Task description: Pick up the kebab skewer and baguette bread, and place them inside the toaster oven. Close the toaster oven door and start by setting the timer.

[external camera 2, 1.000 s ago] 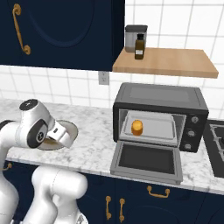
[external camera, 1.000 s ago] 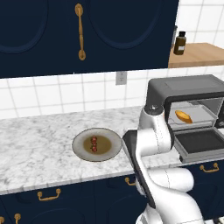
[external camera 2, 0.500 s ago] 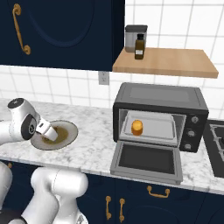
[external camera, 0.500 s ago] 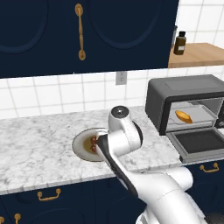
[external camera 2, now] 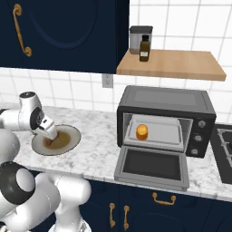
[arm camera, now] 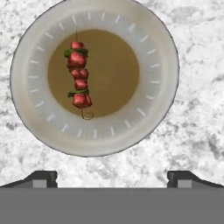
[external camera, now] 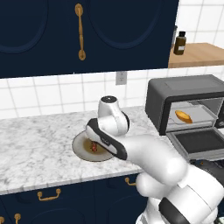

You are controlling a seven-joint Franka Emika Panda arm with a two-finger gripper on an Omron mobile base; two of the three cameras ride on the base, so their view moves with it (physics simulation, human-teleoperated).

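Your gripper (arm camera: 112,177) now hangs over the plate (arm camera: 157,109) with its two finger tips set wide apart and nothing between them; a second ago the arm was still over by the oven, and half a second ago it was only just reaching the plate, so the swing across is done and you are lined up for the second pickup. Right below you in the hand view, the kebab skewer (arm camera: 78,74) lies flat on the plate's brown centre, off toward one side, its stick running roughly along the view's vertical, unmoved throughout. You will likely need to centre over it and check the jaws cross the stick before descending. The plate sits on the marble tabletop (external camera: 39,144), well apart from the toaster oven (external camera 2: 165,108). Farther off, the baguette bread (external camera 2: 142,132) already rests inside on the oven's tray, as it did a second ago, so that half of the loading is finished. The toaster oven door (external camera 2: 152,167) is folded down open, ready to receive the skewer; closing it and setting the timer remain.
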